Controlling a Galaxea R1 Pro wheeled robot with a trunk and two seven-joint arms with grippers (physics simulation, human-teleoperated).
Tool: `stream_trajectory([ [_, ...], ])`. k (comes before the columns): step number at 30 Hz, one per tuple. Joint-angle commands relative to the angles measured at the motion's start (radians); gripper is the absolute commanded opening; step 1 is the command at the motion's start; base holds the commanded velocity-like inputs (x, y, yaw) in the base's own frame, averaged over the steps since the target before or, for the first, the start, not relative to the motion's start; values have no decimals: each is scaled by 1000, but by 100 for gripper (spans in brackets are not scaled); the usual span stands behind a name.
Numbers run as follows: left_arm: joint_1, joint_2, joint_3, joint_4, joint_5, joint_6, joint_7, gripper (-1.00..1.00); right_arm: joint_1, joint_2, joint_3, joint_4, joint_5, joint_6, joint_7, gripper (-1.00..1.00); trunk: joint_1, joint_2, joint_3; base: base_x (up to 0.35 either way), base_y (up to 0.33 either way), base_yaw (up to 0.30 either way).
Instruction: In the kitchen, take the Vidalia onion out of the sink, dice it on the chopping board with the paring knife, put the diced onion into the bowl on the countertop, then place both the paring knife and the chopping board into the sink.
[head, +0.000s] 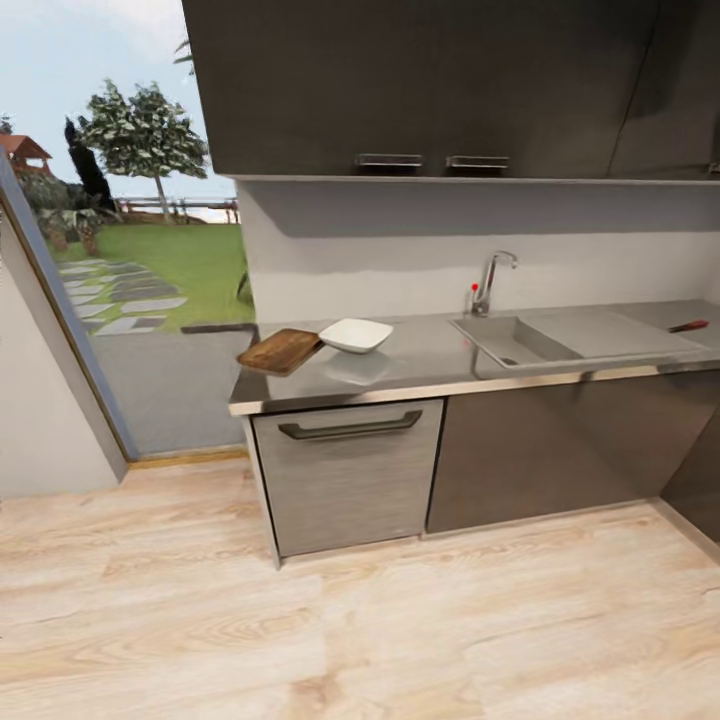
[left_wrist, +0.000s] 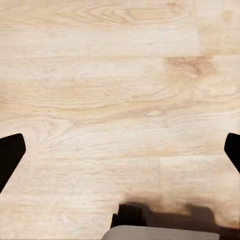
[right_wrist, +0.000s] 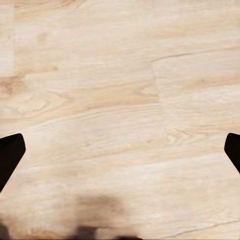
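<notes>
On the steel countertop (head: 430, 360), the dark brown chopping board (head: 281, 351) lies at the left end, overhanging the edge a little. Just right of it, touching or nearly touching it, stands the white square bowl (head: 355, 334). Further right is the grey sink (head: 520, 343) with its chrome tap (head: 490, 280) and flat drainboard (head: 610, 332). The red-handled paring knife (head: 689, 326) lies at the drainboard's far right. The Vidalia onion is hidden from here. My left gripper (left_wrist: 120, 155) and right gripper (right_wrist: 120, 155) both hang open over the wooden floor, fingertips wide apart with nothing between them.
Below the counter are a grey drawer front with a dark handle (head: 350, 427) and dark cabinet doors (head: 560, 450). Dark upper cabinets (head: 420, 90) hang above. A large glass opening (head: 150, 300) to a garden is at the left. Light wood floor (head: 350, 620) stretches between me and the counter.
</notes>
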Motion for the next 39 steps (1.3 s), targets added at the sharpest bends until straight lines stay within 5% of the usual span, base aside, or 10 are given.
stream_trajectory([
  [1,0,0,1,-1,3,-1,-2,100,0,0,1,0,1,-3,0,100,0,0,-1,149,270,0],
  [39,0,1,1,-1,3,-1,-2,100,0,1,1,0,2,-3,0,100,0,0,-1,85,274,0],
])
